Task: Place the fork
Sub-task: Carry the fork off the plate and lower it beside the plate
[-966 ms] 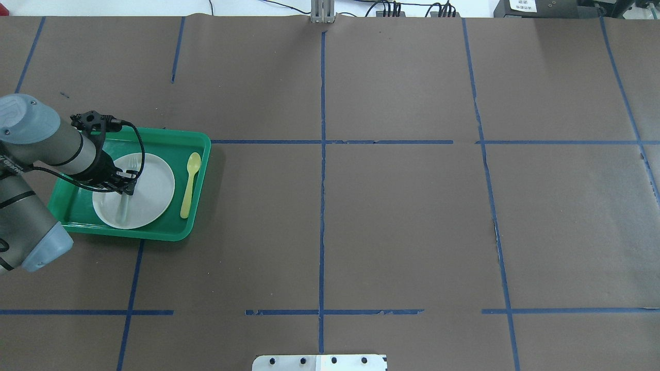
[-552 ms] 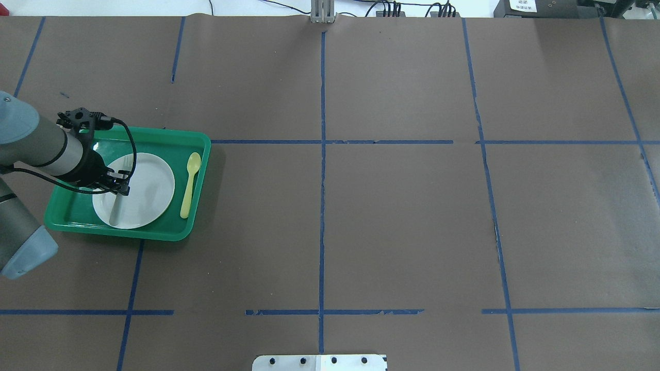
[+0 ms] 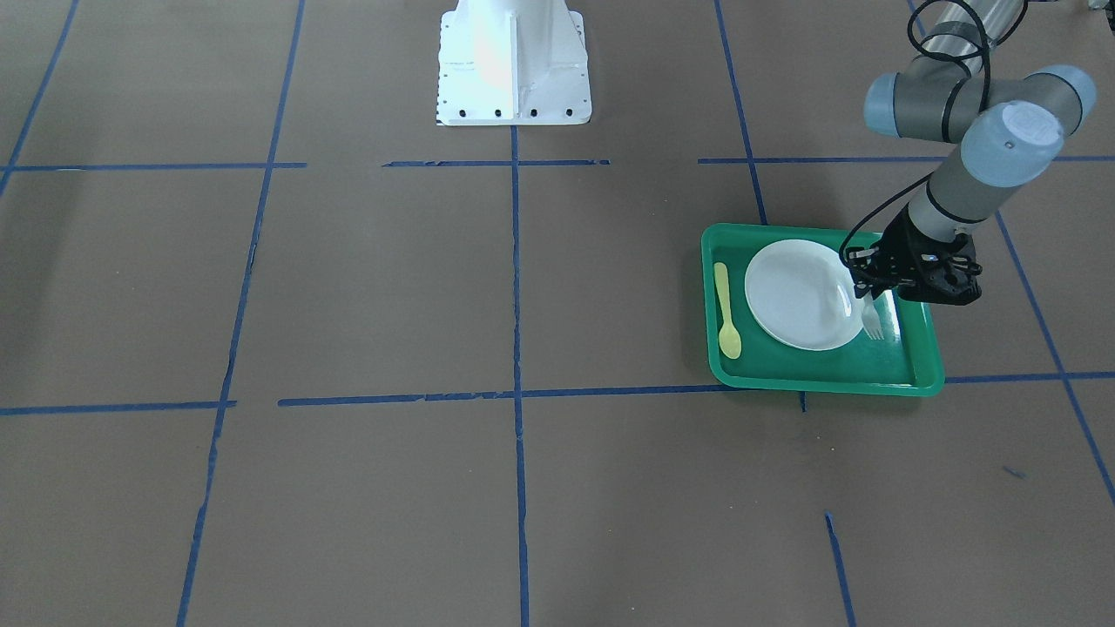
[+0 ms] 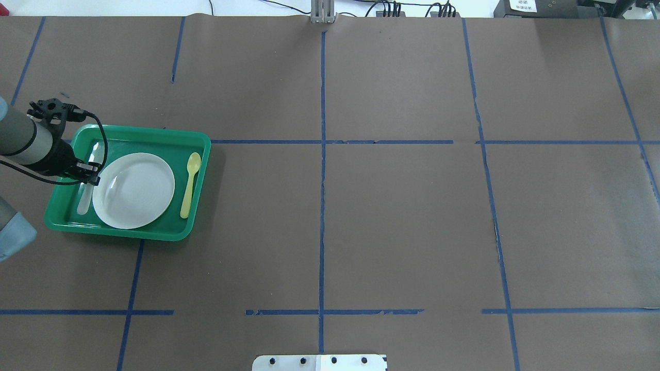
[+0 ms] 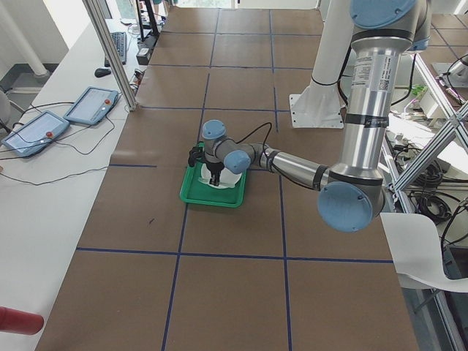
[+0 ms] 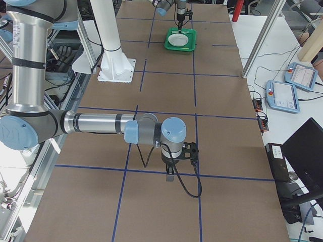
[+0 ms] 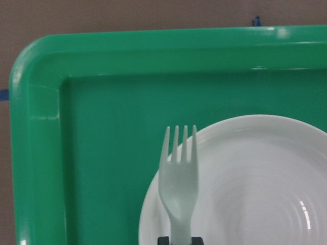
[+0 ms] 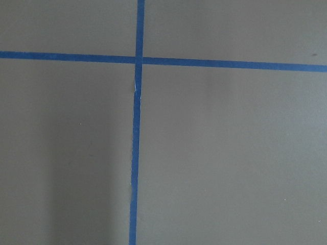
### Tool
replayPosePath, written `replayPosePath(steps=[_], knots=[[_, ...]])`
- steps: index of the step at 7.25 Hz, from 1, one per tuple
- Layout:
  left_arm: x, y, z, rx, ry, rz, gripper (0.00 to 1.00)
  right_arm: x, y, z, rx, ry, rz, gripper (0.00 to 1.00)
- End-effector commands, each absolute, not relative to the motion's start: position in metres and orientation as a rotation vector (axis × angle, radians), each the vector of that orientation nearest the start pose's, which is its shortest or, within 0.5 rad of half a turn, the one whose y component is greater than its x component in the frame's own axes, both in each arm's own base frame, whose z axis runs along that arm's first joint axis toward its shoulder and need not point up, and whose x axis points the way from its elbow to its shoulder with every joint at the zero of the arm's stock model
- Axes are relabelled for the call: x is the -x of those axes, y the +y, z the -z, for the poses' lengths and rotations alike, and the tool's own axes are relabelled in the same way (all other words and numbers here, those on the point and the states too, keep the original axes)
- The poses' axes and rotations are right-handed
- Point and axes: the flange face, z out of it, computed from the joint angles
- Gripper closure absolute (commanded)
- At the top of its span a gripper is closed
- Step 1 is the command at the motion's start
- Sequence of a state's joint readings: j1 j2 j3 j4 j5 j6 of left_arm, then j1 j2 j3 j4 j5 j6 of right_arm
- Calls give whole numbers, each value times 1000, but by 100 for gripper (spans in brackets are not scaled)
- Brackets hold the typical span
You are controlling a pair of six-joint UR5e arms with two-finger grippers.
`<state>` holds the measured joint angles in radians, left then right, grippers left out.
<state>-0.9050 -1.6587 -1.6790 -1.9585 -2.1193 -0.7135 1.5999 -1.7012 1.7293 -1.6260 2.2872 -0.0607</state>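
Observation:
The pale whitish fork [image 4: 87, 180] is held by its handle in my left gripper [image 4: 89, 179], which is shut on it. It hangs over the strip of green tray [image 4: 154, 135] left of the white plate [image 4: 136, 190]. In the front-facing view the gripper [image 3: 871, 292] holds the fork [image 3: 873, 324] at the plate's [image 3: 797, 296] right rim. In the left wrist view the fork's tines [image 7: 179, 153] point away from me over the plate's rim [image 7: 255, 178]. My right gripper [image 6: 170, 176] shows only in the exterior right view, over bare table; I cannot tell if it is open.
A yellow spoon [image 4: 189, 185] lies in the tray to the right of the plate. The robot's white base plate [image 3: 514, 61] stands at the table's middle edge. Blue tape lines [image 8: 135, 127] cross the brown table cover.
My left gripper has carried the fork leftward, from over the plate to over the tray's left strip. The plate and spoon have not moved.

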Motion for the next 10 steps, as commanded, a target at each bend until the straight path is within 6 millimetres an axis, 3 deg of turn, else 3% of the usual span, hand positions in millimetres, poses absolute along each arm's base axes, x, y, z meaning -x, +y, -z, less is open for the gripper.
replayPosePath(steps=[1,3,4,5,6,7,9,10], knots=[[-261,-471,-552,-107,775,-121,100,-81,-432,-650,-7,-715,22,0],[-261,-469,-553,-104,779,-114,100,-81,-432,-650,-7,-717,21,0],[-262,-470,-552,-105,780,-115,32,-81,-432,-650,-7,-717,21,0],[-262,-469,-551,-108,781,-118,0,-81,-432,-650,-7,-717,21,0],[-260,-471,-548,-114,786,-116,0,-81,-432,-651,-6,-717,21,0],[-242,-483,-542,-139,790,-89,0,-81,-432,-650,-7,-717,21,0],[-190,-502,-513,-232,811,-101,0,-81,-432,-650,-7,-717,21,0],[-143,-517,-506,-302,770,-150,0,-81,-432,-650,-7,-717,21,0]])
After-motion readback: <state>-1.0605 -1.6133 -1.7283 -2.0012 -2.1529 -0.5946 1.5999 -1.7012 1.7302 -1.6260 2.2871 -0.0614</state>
